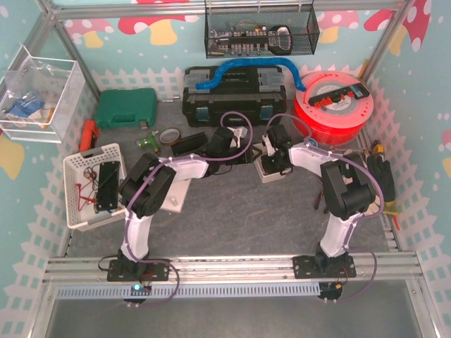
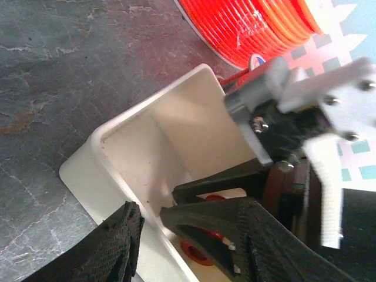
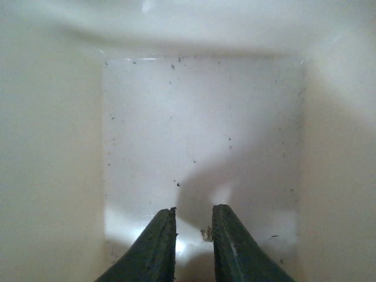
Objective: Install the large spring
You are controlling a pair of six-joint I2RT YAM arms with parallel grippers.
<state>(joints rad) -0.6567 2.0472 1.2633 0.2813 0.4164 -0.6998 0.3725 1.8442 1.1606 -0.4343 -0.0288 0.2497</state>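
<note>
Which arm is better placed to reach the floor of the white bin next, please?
The right: the right fingers point down inside the white bin, close to its floor, while the left fingers straddle one wall.

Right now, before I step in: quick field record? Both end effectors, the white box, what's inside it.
white box: on the table beside the red spool, open top
left end effector: fingers straddle a box wall; grip unclear
right end effector: down inside the box, nearly shut, nothing visibly held
contents: red part on the box floor, partly hidden by the right fingers
large spring: not identifiable in any view
</note>
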